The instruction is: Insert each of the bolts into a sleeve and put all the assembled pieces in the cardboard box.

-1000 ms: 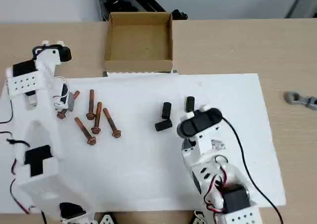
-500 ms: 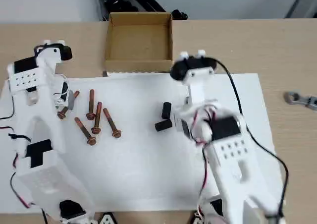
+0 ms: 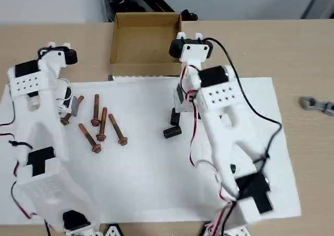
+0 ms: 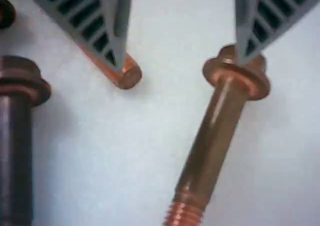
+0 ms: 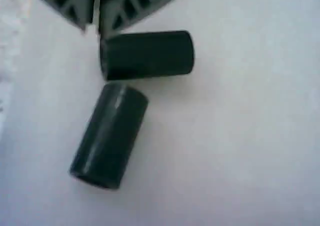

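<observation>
Right pincer [image 5: 95, 18] has swung forward, tips pressed together just beside one sleeve [image 5: 147, 54]; open before you drop, or you'll shove it into the second sleeve [image 5: 107, 136] instead of gripping.

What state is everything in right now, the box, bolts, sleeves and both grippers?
Cardboard box: open-topped, empty.
Bolts: loose, lying flat on the white sheet, none sleeved.
Sleeves: three lying on their sides, no bolt sticking out.
Left gripper: open, over two bolts.
Right gripper: shut, holding nothing, by a sleeve's end.
</observation>
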Action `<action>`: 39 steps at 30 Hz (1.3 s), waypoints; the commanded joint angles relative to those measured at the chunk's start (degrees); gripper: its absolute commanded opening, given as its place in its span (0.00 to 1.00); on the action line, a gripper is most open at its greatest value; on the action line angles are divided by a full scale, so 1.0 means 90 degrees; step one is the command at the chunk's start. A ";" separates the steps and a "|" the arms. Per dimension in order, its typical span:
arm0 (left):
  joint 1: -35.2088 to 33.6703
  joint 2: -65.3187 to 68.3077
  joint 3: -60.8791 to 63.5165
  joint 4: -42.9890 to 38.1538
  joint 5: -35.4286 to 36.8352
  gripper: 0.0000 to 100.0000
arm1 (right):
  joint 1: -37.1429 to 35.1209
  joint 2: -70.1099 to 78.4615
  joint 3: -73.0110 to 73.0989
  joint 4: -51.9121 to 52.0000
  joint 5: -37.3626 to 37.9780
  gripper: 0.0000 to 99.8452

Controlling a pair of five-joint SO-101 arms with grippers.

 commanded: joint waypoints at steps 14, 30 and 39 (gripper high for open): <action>0.0107 -0.0029 -0.0210 -0.0215 -0.0098 0.14 | -0.0923 0.1753 -0.0860 -0.0269 -0.1143 0.10; 0.0107 -0.0029 -0.0210 -0.0225 -0.0078 0.14 | -0.0747 0.1929 -0.1162 -0.0503 -0.1211 0.30; 0.0107 -0.0029 -0.0210 -0.0215 -0.0117 0.14 | -0.0747 0.3189 -0.1172 -0.1109 -0.1211 0.30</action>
